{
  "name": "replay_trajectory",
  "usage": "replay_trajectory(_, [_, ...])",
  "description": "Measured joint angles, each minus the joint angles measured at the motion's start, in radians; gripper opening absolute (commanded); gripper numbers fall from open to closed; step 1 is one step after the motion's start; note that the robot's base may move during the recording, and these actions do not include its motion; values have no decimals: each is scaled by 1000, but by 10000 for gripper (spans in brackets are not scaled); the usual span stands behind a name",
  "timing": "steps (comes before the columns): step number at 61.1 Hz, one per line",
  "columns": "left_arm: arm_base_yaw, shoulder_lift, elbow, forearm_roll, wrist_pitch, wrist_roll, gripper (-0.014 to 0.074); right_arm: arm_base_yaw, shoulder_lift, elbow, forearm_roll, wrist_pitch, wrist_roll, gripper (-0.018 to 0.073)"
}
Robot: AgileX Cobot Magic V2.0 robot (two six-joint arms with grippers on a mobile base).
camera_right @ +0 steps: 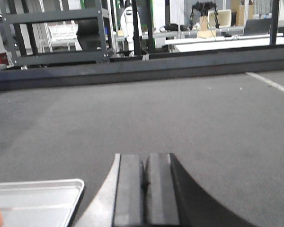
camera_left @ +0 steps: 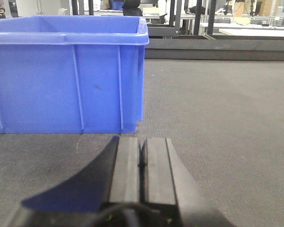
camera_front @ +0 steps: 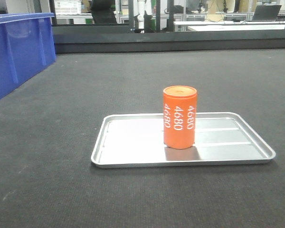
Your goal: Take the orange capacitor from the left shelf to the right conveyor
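Both of my pincers are clenched on nothing, pads pressed flat together. Left pincer (camera_left: pixel 142 161) hangs low over the dark grey belt (camera_left: pixel 217 118), its tip pointed toward a blue bin (camera_left: pixel 66 75) that stands on the belt just ahead and fills the left part of that wrist view. Right pincer (camera_right: pixel 143 184) hangs over the same fine-textured surface, and at the bottom left of its view I see the corner of a silver tray (camera_right: pixel 38 198) with a sliver of orange at the very edge. From the front view, the capacitor (camera_front: pixel 179 117) stands upright in the tray (camera_front: pixel 133 142), at about the tray's middle, white "4680" printed sideways down its side and its flat top level. The tray lies flat on the belt, which serves as my worktop, and the bin sits well apart from it at the far left. Neither pincer touches the capacitor. Beyond the belt's far edge run a dark rail and black frame uprights (camera_right: pixel 99 28), with benches behind them. A dark grey metal rack shows in the background of the right wrist view.
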Motion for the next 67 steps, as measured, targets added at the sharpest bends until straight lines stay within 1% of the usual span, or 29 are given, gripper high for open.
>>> replay_trajectory(4, [0,0,0,0,0,0,-126,0,0,0,14,-16,-5,57])
replay_trajectory(7, [0,0,0,0,0,0,-126,0,0,0,50,-24,-29,57])
replay_trajectory(12, [0,0,0,0,0,0,-126,0,0,0,132,-26,-117,57])
replay_trajectory(19, [0,0,0,0,0,0,-126,0,0,0,273,-26,-306,57])
replay_trajectory(21, [0,0,0,0,0,0,-126,0,0,0,304,-26,-345,57])
replay_trajectory(26, [0,0,0,0,0,0,-126,0,0,0,347,-26,-400,57])
replay_trajectory(41, [0,0,0,0,0,0,-126,-2,0,4,360,-13,-421,57])
replay_trajectory(54, [0,0,0,0,0,0,-126,-43,0,4,360,-13,-424,57])
replay_trajectory(67, [0,0,0,0,0,0,-126,-47,0,4,360,-13,-424,57])
